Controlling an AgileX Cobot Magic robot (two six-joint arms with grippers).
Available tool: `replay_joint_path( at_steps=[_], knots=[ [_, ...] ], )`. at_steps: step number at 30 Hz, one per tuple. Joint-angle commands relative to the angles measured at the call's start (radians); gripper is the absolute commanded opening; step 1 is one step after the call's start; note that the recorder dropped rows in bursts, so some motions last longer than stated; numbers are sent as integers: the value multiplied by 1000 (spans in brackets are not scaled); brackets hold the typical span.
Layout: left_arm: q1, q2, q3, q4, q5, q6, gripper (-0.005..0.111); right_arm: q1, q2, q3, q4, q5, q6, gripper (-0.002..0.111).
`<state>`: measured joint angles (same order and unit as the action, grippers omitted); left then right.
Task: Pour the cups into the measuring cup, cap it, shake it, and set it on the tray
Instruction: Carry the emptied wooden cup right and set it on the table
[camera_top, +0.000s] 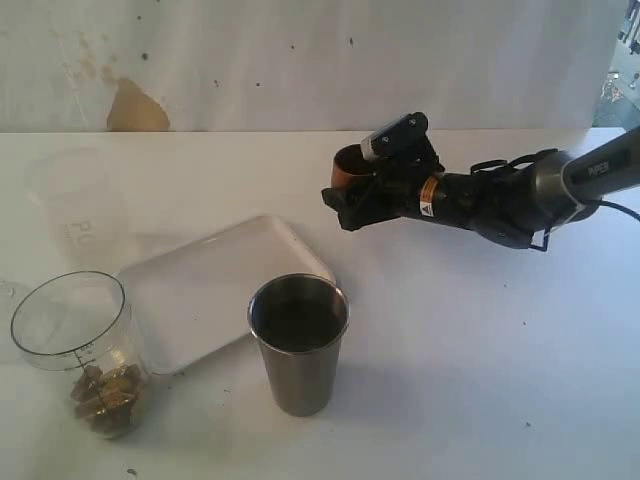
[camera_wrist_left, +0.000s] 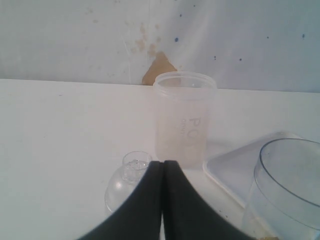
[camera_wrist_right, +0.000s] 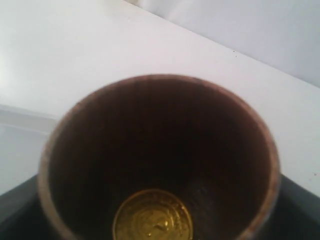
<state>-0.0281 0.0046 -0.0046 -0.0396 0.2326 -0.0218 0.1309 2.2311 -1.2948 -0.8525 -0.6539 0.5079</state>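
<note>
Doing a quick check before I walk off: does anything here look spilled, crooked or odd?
No spill shows on the table. The white tray lies at a slant to the table's edge, and a brown stain marks the backdrop. The right claw holds the wooden cup upright in the air.

One wooden cup (camera_top: 347, 165) between the right fingers (camera_top: 352, 212), one gold disc (camera_wrist_right: 152, 217) inside. One tumbler (camera_top: 298, 345), one measuring cup (camera_top: 80, 350), one tray (camera_top: 215, 290). One frosted cup (camera_wrist_left: 184, 120) beyond the left fingers (camera_wrist_left: 145, 205), one clear lid (camera_wrist_left: 125, 181) just beside them.
</note>
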Motion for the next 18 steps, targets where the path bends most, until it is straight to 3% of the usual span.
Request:
replay_joint_path(
  at_steps=[1,4,18],
  knots=[
    [-5,-5,5,-5,0,1,0,2,-4,-10,57,-2,2,72],
    [-5,-5,5,-5,0,1,0,2,-4,-10,57,38,18,76],
    [-5,-5,5,-5,0,1,0,2,-17,-10,53,70,45,76]
  ],
)
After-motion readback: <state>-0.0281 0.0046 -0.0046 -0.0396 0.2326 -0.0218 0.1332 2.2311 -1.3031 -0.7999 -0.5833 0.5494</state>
